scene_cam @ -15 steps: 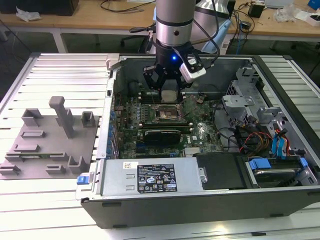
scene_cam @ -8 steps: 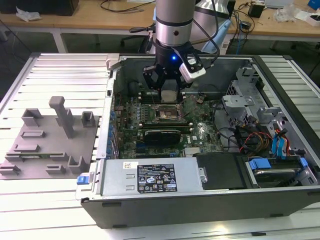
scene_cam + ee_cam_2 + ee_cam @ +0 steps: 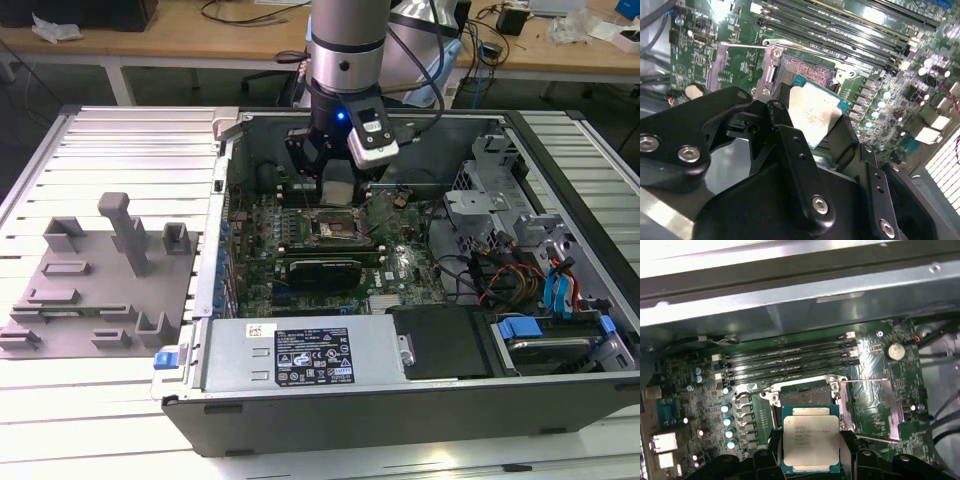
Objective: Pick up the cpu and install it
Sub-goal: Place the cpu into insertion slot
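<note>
Exterior view is showing the black gripper (image 3: 335, 188) hovering at twelve o'clock of the metal-framed socket (image 3: 335, 228), clamping the flat square silvery cpu (image 3: 811, 444) in the first wrist view.

Grips with the black jointed metal claw (image 3: 810, 119) a flat square cpu with a silvery metal top and thin teal rim (image 3: 816, 111), pinched at two opposite edges. Holds it over the near side of the open square socket of coppery pins (image 3: 807, 67) on the green motherboard (image 3: 715, 65). Shows long black memory slots (image 3: 850, 22) beyond the socket.
</note>
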Controlling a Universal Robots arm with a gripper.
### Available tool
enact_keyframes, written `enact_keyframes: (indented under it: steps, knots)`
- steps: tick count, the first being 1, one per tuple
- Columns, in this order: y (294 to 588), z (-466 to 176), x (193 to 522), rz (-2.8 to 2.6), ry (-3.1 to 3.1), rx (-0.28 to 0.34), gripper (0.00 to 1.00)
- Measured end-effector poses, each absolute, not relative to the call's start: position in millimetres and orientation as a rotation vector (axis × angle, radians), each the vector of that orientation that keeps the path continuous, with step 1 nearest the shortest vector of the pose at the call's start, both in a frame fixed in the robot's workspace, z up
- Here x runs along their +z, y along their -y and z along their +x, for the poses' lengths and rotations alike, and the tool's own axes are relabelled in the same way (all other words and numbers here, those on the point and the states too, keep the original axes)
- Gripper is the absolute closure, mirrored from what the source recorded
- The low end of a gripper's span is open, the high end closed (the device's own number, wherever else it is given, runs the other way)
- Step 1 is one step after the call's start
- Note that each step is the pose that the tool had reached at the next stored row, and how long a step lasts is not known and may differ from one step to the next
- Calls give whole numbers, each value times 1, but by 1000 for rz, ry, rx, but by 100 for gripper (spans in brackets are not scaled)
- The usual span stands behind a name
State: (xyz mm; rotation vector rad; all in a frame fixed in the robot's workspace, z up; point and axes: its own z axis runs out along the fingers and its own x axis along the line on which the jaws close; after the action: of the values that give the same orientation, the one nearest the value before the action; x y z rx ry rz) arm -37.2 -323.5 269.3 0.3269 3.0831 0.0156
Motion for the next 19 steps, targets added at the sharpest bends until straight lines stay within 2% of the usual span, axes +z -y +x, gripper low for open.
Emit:
enact_keyframes:
  steps: [19]
  knots:
    - [323,-37,267,944,-2952,2,46]
